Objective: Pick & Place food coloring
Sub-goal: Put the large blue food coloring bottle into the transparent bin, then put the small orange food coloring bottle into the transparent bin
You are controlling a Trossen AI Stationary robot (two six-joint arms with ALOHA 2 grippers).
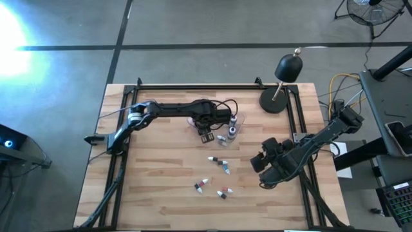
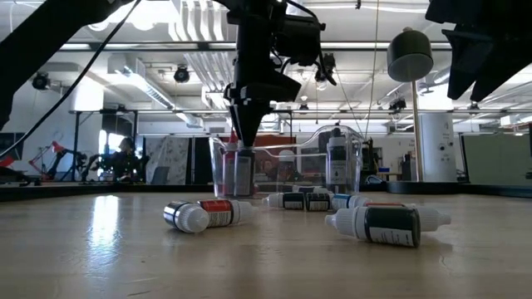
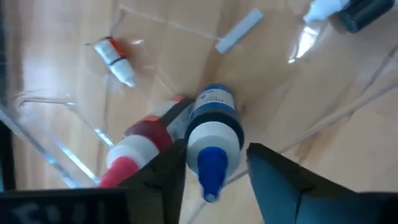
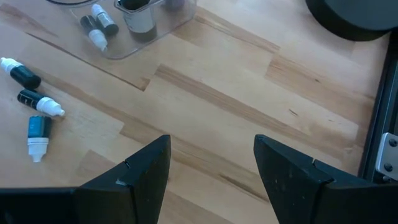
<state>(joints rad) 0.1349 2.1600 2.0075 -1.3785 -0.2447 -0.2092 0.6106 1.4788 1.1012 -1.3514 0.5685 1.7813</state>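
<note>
Left end effector (image 3: 211,165), fingers parted around a blue-capped dark food coloring bottle (image 3: 211,127) inside the clear rectangular plastic tray (image 2: 287,170), seems mid-release; several bottles (image 1: 215,174) remain on the wooden worktop (image 1: 161,187) nearby; right end effector (image 4: 211,162) idles open.

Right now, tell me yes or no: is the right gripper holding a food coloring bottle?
No: in the right wrist view the right gripper stands open over bare wood, with the nearest bottles lying well off to one side.
</note>
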